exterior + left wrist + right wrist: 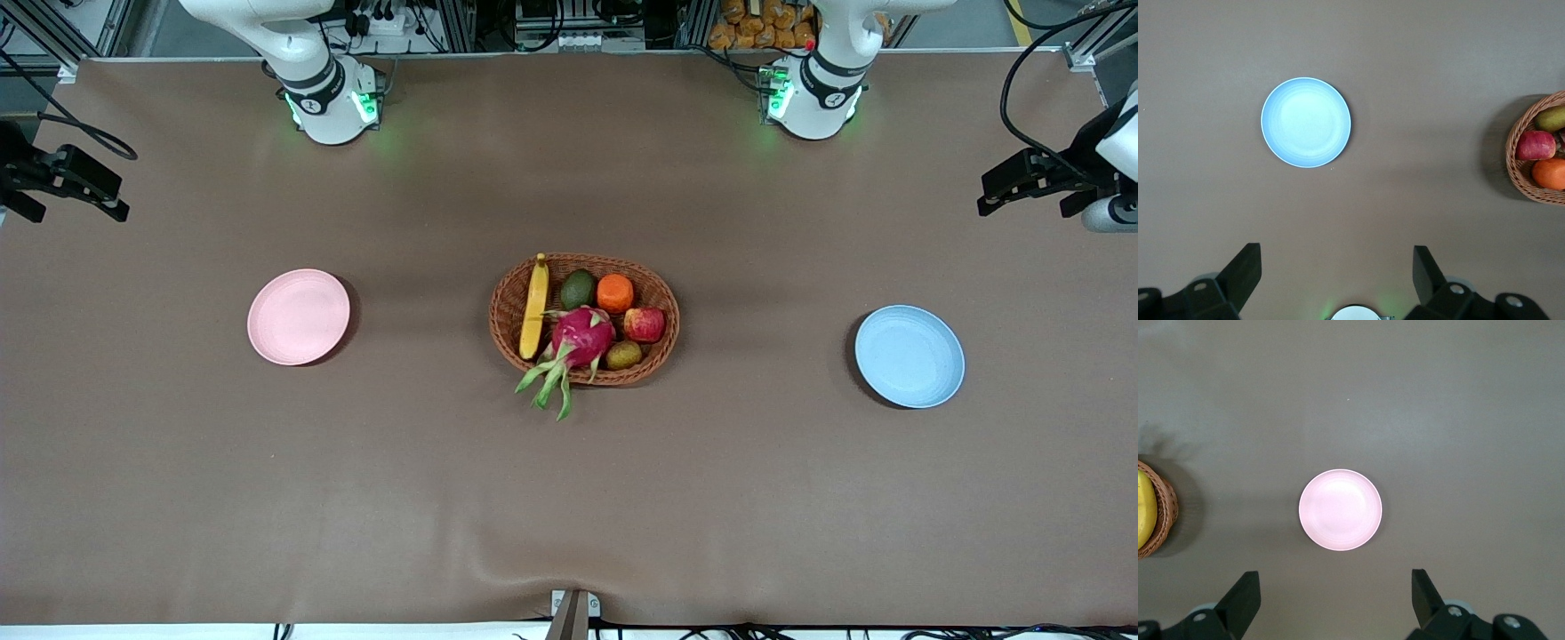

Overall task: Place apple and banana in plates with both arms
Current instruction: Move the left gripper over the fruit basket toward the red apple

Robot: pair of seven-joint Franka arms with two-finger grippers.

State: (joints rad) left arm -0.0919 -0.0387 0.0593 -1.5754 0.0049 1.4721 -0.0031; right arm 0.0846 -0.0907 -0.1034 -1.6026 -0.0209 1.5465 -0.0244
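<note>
Apple (645, 324) and banana (534, 308) lie in the basket (584, 264) at mid-desk, the apple toward the left arm's end, the banana toward the right arm's, well apart from both pincers. Left pincer (1337, 270) hangs spread and empty above the desk (569, 498), the blue plate (1306, 123) below it. Right pincer (1335, 593) hangs likewise spread and empty, the pink plate (1340, 509) beneath. Both plates are bare.
</note>
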